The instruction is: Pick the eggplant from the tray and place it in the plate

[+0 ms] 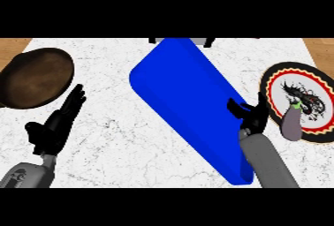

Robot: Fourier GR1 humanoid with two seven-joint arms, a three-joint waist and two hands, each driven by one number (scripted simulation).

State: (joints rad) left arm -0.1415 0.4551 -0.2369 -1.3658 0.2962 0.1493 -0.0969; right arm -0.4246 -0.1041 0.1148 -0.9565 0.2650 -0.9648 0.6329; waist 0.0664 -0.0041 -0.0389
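At the upper left of the frame sits a round, dark brown wooden bowl (36,77), partly over the edge of the white marbled counter (130,145). Below it, at the lower left, the left hand (58,121) rests open with its fingers straight and pointing up, holding nothing.

Through the middle runs a long blue rectangular tray (189,97), set slantwise from the top centre down to the lower right. Nothing shows lying on it.

Just past the tray's right edge, the right hand (253,115) stands released, thumb and fingers spread apart and curled round nothing. The dark purple eggplant with a green stem (291,124) lies just beside this hand on its right, apart from the fingers as far as can be told. It rests on the lower left part of the round plate with a black scalloped rim, red ring and cream centre (287,75) at the right of the frame, stem toward the plate's middle and blunt end near or over the rim.

The placing looks all but done, so the step in hand is likely clearing away. To do it well, the right hand should lift up and back toward the lower edge with its fingers spread, away from the eggplant, since a brush could roll it off the rim.
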